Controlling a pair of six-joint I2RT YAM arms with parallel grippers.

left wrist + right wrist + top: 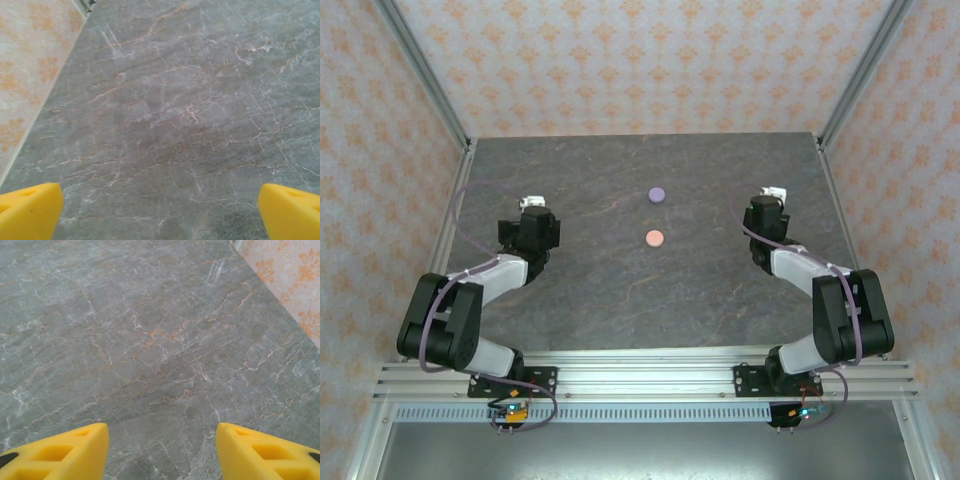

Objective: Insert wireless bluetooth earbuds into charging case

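Tabletop (pixel 580 300): dark grey, with a stone pattern. It looks flat and smooth.
Purple disc (pixel 657 195): small and round. It lies flat, a little toward the far edge from the middle of the tabletop.
Pinkish-peach disc (pixel 654 238): the same shape. It lies at about the middle of the tabletop, near the purple disc but not touching it.
What the discs are: I think they are the charging cases, but I cannot tell if they are open or closed.
Earbuds: too tiny to pick out from so high up, so I cannot tell where they lie.
Left end effector (pixel 160 202): over by the left edge, far from both discs. Its yellow fingers (pixel 30 212) are spread very wide, with bare tabletop between them.
Right end effector (pixel 161 440): over by the right edge, far from both discs. Its fingers are apart and hold nothing.
How a disc may feel: probably light, hard and slippery. It is flat and low, so a push could make it slide.
Where to hold: pinch it across its round rim, from two sides, low down.
How earbuds may feel: very light and easy to drop, so squeeze softly.
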